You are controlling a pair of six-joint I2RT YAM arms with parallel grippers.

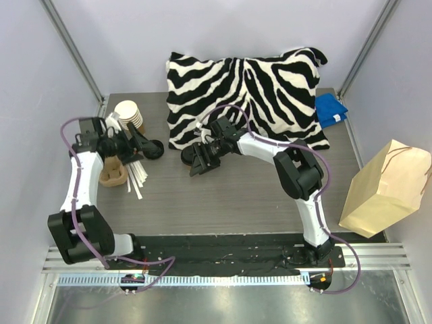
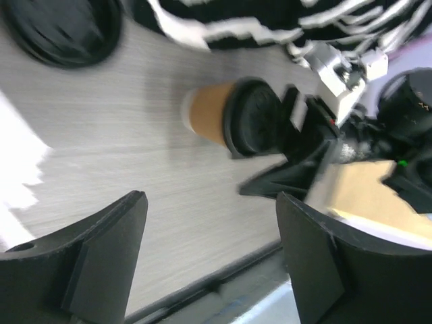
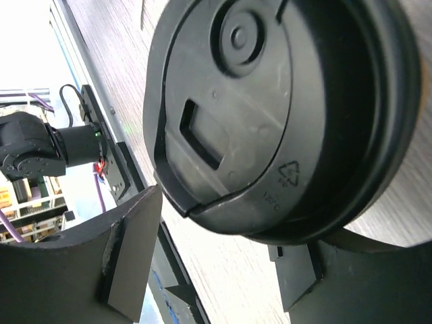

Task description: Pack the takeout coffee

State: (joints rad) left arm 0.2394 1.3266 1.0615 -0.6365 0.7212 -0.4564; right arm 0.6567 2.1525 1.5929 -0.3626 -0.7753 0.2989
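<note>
The takeout coffee [image 2: 216,115], a kraft-brown cup with a black lid [image 3: 270,115], stands upright on the table in front of the zebra pillow. In the top view it shows as a dark round shape [image 1: 187,156]. My right gripper [image 1: 200,162] stands open right at the lid end. In the right wrist view the lid fills the space ahead of the gripper [image 3: 219,233], and the left finger [image 3: 128,256] stands apart from it. My left gripper [image 1: 142,143] hangs open and empty [image 2: 209,202] over the table, to the left of the cup.
A loose black lid [image 1: 152,149] lies beside my left gripper, and a stack of unlidded cups [image 1: 128,113] stands behind it. A brown cardboard piece [image 1: 113,173] and white sticks [image 1: 138,178] lie at the left. The paper bag [image 1: 388,189] lies at the right edge. A zebra pillow [image 1: 250,94] and blue cloth [image 1: 331,109] are at the back.
</note>
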